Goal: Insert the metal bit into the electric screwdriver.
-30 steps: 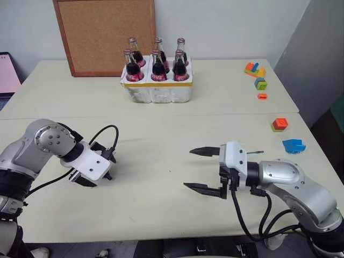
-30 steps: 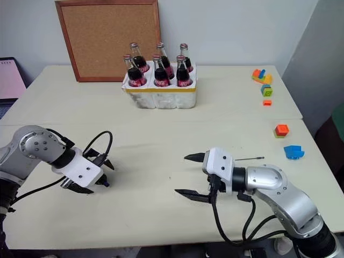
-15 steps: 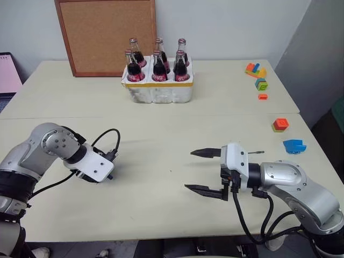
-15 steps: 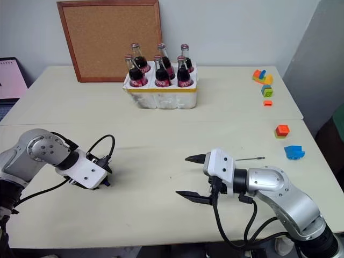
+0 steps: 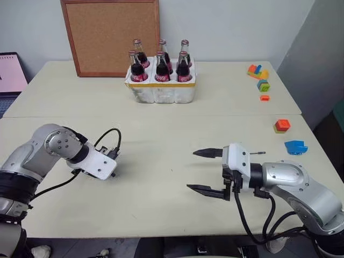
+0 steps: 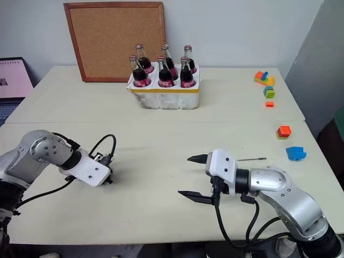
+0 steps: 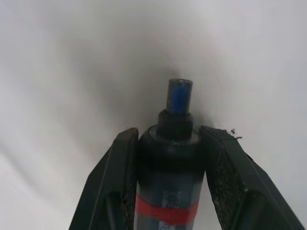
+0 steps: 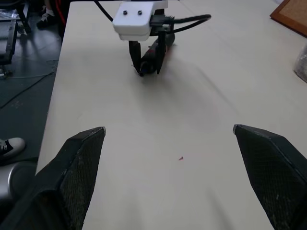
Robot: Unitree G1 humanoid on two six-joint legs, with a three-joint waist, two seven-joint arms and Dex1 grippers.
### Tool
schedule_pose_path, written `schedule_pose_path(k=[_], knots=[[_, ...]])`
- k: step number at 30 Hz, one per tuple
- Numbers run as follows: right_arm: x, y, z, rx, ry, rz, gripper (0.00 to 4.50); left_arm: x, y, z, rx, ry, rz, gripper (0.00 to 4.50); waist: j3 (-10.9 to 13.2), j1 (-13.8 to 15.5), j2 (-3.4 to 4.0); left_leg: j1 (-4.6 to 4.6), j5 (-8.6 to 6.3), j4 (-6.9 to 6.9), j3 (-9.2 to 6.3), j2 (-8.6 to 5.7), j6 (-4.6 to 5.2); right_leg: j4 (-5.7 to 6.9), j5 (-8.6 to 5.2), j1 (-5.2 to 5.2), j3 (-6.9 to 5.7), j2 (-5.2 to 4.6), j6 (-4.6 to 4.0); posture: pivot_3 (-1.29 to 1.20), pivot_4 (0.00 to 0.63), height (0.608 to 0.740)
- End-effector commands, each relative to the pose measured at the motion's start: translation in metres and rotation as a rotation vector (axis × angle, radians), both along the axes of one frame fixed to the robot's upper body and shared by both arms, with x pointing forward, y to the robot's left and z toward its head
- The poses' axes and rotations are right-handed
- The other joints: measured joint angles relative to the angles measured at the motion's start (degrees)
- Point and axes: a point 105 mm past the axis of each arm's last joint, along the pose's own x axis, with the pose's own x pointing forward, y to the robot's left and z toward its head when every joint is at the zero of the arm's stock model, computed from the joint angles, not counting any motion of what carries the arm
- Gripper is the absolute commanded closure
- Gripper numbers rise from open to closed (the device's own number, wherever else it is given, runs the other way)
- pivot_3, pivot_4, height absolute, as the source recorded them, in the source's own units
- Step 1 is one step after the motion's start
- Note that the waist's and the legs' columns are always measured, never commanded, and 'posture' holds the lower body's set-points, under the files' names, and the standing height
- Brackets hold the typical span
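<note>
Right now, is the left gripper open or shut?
Shut: the left gripper has its jaws pressed against both sides of the electric screwdriver.

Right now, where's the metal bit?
The metal bit lies flat on the table on the robot's right, just beyond the right gripper and short of the blue block.

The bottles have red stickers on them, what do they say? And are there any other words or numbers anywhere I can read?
Bottles in the white carrier: red labels with pale marks, too small to read.
Electric screwdriver: a grey patch above its red band, too blurred to read.
Pink screen at the table's far left: a small dark mark, unreadable.
Cork board: nothing written on it.
Coloured blocks: no letters or numbers.
So no text here can be read.
</note>
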Motion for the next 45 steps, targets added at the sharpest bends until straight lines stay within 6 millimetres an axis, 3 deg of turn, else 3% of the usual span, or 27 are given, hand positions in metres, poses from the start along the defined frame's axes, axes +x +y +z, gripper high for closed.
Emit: schedule_pose_path(k=[1,5,13,20,25,31,37,45], knots=[[-0.005,-0.012,0.017,0.007,-0.050,-0.005,0.00,0.013,-0.049,0.048,-0.334,-0.032,0.078,2.88,0.0,0.2,-0.01,-0.10,0.00,0.14,-0.01,0.01,0.00,-0.03,0.00,0.00,-0.01,0.00,0.00,0.00,0.150,0.740],[-0.002,-0.021,0.023,-0.003,-0.059,-0.035,0.00,0.016,-0.079,0.071,-0.567,0.016,0.154,2.88,0.0,0.1,-0.04,-0.54,-0.14,0.76,-0.14,0.03,0.23,-0.05,0.01,-0.08,-0.10,0.02,0.04,0.00,0.150,0.740],[0.002,-0.034,0.037,-0.008,-0.083,-0.079,0.00,0.028,-0.126,0.103,-0.978,0.015,0.238,2.88,0.0,-0.3,-0.03,-0.48,-0.14,0.77,-0.23,0.01,0.23,0.08,0.04,-0.06,-0.13,0.02,0.07,0.00,0.150,0.740],[0.007,-0.037,0.045,-0.016,-0.107,-0.090,0.00,0.035,-0.153,0.122,-1.312,-0.006,0.301,2.88,0.0,-0.2,-0.04,-0.54,-0.14,0.78,-0.17,-0.02,0.23,0.06,0.06,-0.04,0.00,0.00,0.10,0.00,0.150,0.740],[0.010,-0.039,0.046,-0.028,-0.113,-0.091,0.00,0.036,-0.168,0.121,-1.409,-0.018,0.322,2.88,0.0,-0.2,-0.04,-0.65,-0.14,0.80,-0.16,-0.05,0.23,0.02,0.07,-0.04,0.03,-0.13,0.11,0.00,0.150,0.740],[0.011,-0.040,0.045,-0.051,-0.114,-0.090,0.00,0.034,-0.171,0.100,-1.413,0.004,0.378,2.88,0.0,-0.2,-0.04,-0.56,-0.14,0.79,-0.15,-0.05,0.23,0.06,0.08,-0.02,0.04,-0.22,0.12,0.00,0.150,0.740],[0.012,-0.046,0.044,-0.080,-0.109,-0.097,0.00,0.030,-0.169,0.094,-1.424,-0.009,0.414,2.88,0.0,-0.2,-0.04,-0.56,-0.14,0.80,-0.14,-0.08,0.22,0.05,0.09,-0.02,0.05,-0.25,0.12,0.00,0.150,0.740],[0.019,-0.065,0.035,-0.201,-0.104,-0.127,0.00,0.022,-0.150,0.084,-1.417,-0.047,0.496,2.88,0.0,-0.2,-0.04,-0.56,-0.14,0.79,-0.14,-0.07,0.22,0.03,0.09,0.00,0.03,-0.27,0.12,0.00,0.150,0.740]])
